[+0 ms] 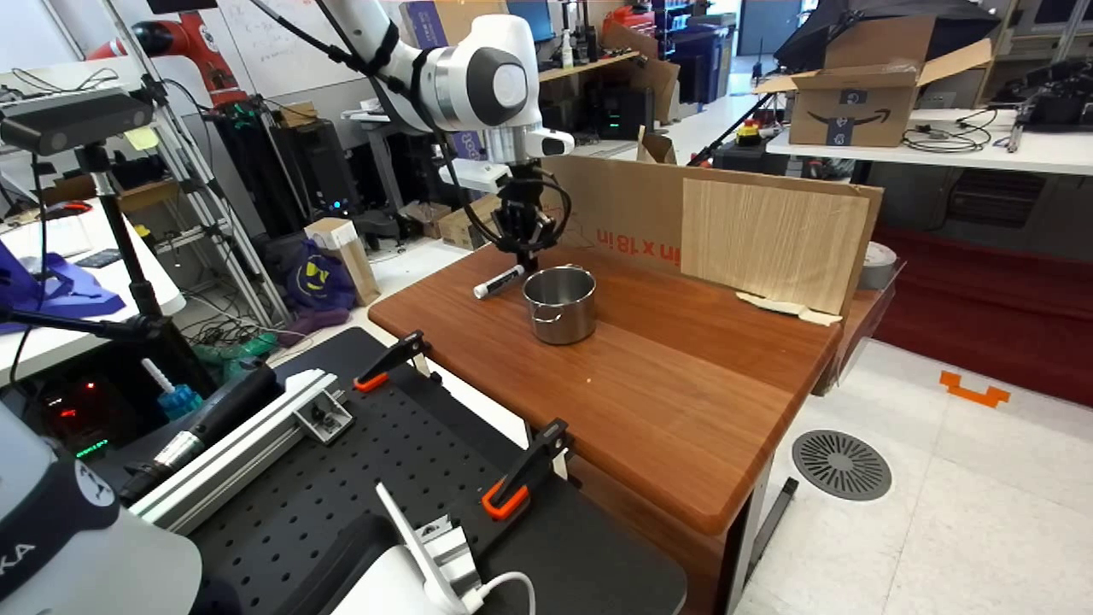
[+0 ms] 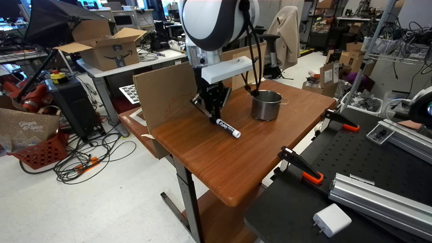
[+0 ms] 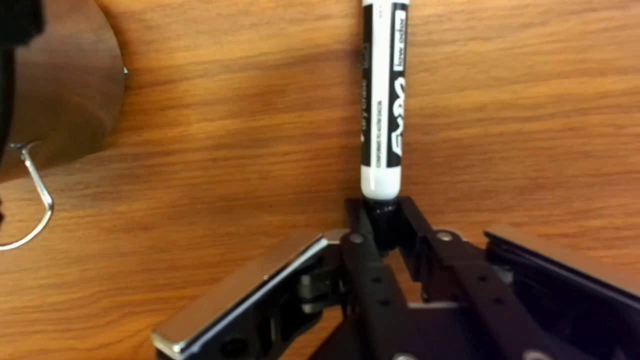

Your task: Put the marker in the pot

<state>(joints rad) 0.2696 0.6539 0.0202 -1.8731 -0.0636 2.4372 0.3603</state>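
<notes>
The marker point(image 3: 382, 100) is black and white with a white end and a black cap. My gripper point(image 3: 383, 205) is shut on the cap end in the wrist view, and the rest sticks out ahead of the fingertips. The marker also shows in both exterior views point(image 1: 499, 281) point(image 2: 228, 128), low at the tabletop; I cannot tell whether it touches. The gripper shows in both exterior views too point(image 1: 527, 259) point(image 2: 215, 118). The silver pot point(image 1: 560, 316) stands upright beside the gripper, apart from it, with wire loop handles. It also shows in the exterior view point(image 2: 266, 109) and, partly, in the wrist view point(image 3: 70, 90).
The brown wooden table point(image 1: 666, 401) carries the pot. A cardboard panel point(image 1: 632, 205) stands along one table edge. Black clamps point(image 1: 534, 465) point(image 2: 300, 163) sit between the table and a black perforated board point(image 1: 410, 478). Cables point(image 2: 253, 50) hang from the arm near the pot.
</notes>
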